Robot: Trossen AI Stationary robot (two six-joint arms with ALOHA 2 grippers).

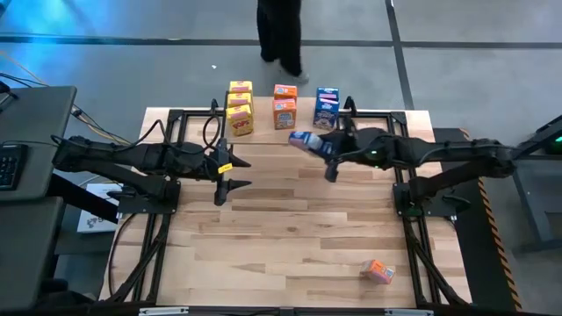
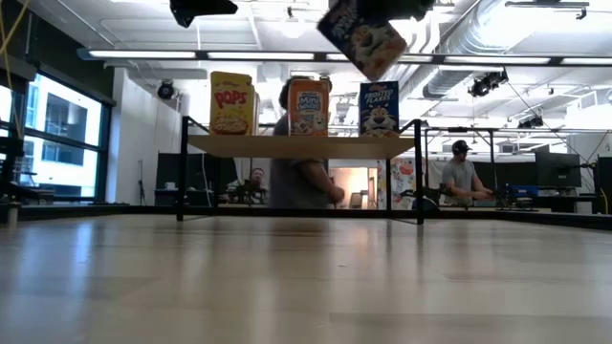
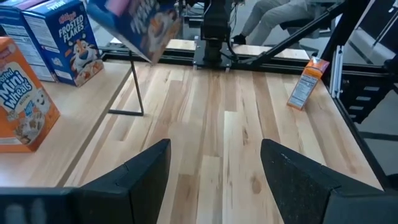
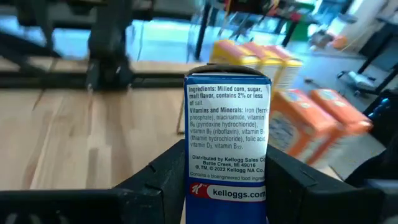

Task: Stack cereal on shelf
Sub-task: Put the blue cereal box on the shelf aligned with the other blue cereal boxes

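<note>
Between the right gripper's dark fingers, at the bottom centre of the right wrist view, a blue cereal box is clamped by its broad faces, ingredients panel facing the camera. Seen from above, that box hangs tilted just right of centre, short of the shelf along the table's far edge; in the low view it floats at the top centre, above and in front of the plank. On the shelf stand three yellow boxes at the upper left of centre, two orange boxes beside them and two blue boxes to their right (so seven look placed). An orange box lies on the tabletop at the lower right, so by my count the carried box and this one are left. The right arm reaches in from the right edge, stretched toward the shelf. The left gripper waits at centre left over bare wood, its fingers spread and holding nothing.
</note>
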